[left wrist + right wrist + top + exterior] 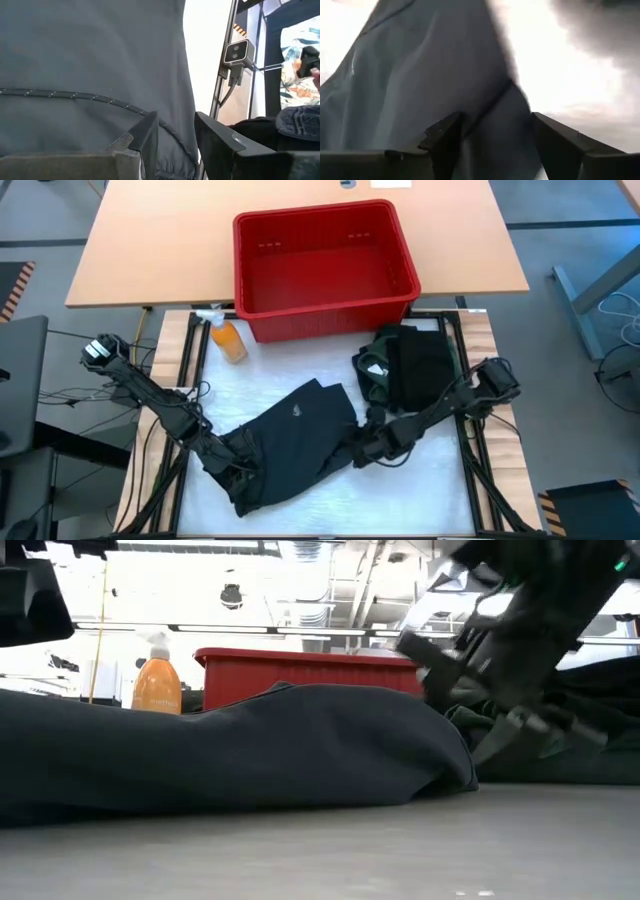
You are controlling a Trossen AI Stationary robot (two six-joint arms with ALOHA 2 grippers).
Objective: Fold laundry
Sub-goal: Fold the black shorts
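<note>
Dark garment (285, 442): soft matte cloth, rumpled into a long slanted shape with a thin cord seam, lying on the pale table mat (250, 375) at centre, toward 6 o'clock. Folded pile (408, 366): dark green and black cloth, stacked and lumpy, at 3 o'clock, just below the bin. Red bin (325, 268): rigid plastic, rectangular, solid walls, at 12 o'clock. Orange spray bottle (227, 338): smooth plastic, at 10 o'clock. Left gripper (236, 468): at the garment's 7 o'clock end, fingers (146, 140) parted, cloth between, not pinched. Right gripper (362, 448): at the garment's 4 o'clock edge, fingers (442, 140) spread wide over cloth, holding nothing.
</note>
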